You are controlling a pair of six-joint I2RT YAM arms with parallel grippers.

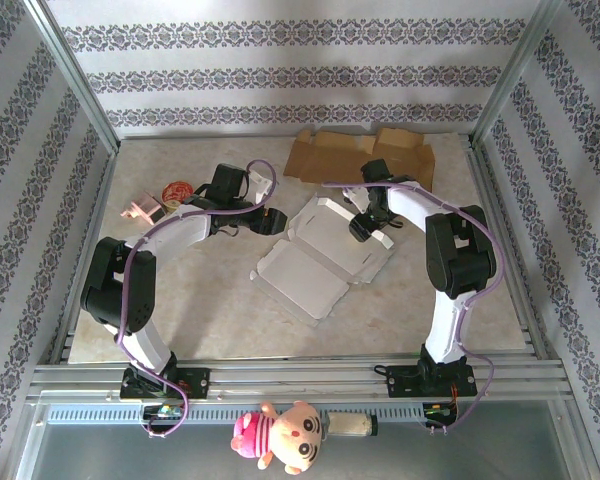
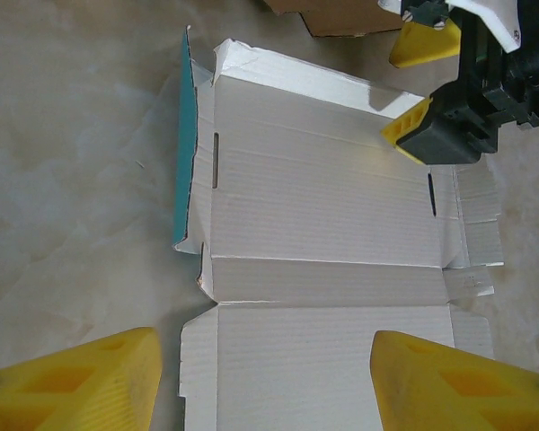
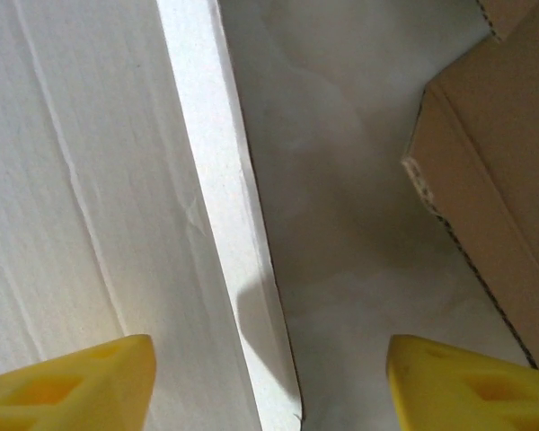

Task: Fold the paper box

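Note:
The white paper box (image 1: pixel 325 255) lies opened flat in the middle of the table, inner side up. In the left wrist view its creased panels (image 2: pixel 323 206) spread out, and one teal-backed side flap (image 2: pixel 185 144) stands up at the left. My left gripper (image 2: pixel 268 386) is open and hovers just off the box, beside the fold between the panels, fingers wide apart. My right gripper (image 3: pixel 269 386) is open too. It straddles the box's raised narrow edge strip (image 3: pixel 220 206) without touching it. From above, the left gripper (image 1: pixel 268 212) sits at the box's left corner and the right gripper (image 1: pixel 365 228) at its far right edge.
A flattened brown cardboard box (image 1: pixel 360 155) lies at the back, close to the right gripper, and its corner (image 3: pixel 494 180) shows in the right wrist view. A pink toy (image 1: pixel 140 210) and a small round item (image 1: pixel 178 190) sit at the left. Metal frame posts and patterned walls enclose the table.

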